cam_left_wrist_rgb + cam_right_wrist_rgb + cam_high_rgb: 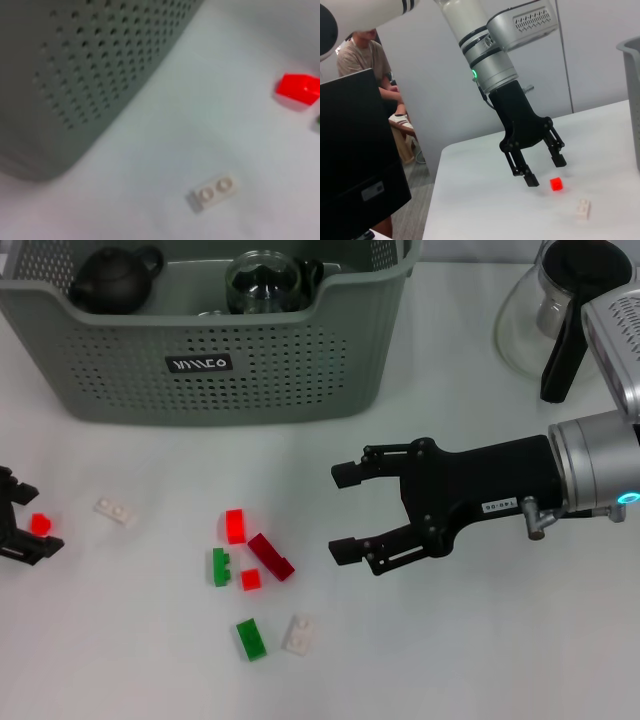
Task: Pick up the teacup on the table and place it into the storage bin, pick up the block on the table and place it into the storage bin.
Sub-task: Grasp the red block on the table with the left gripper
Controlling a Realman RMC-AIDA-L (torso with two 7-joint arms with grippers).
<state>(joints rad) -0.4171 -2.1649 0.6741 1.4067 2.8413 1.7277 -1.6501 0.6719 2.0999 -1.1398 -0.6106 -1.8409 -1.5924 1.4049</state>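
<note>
The grey-green storage bin (120,370) stands at the back of the table; its wall (75,75) fills much of the left wrist view. No teacup shows on the table. My left gripper (28,520) is at the table's left edge, open, with a small red block (40,524) between its fingers. In the right wrist view the left gripper (546,171) hangs open just above the same red block (556,184), which rests on the table. My right gripper (345,512) is open and empty, hovering right of a cluster of blocks.
A dark teapot (115,280) and a glass vessel (265,282) lie in the bin. Loose blocks include a white one (115,510), a red one (236,526), a dark red one (271,556) and green ones (251,638). A clear glass pot (560,310) stands back right.
</note>
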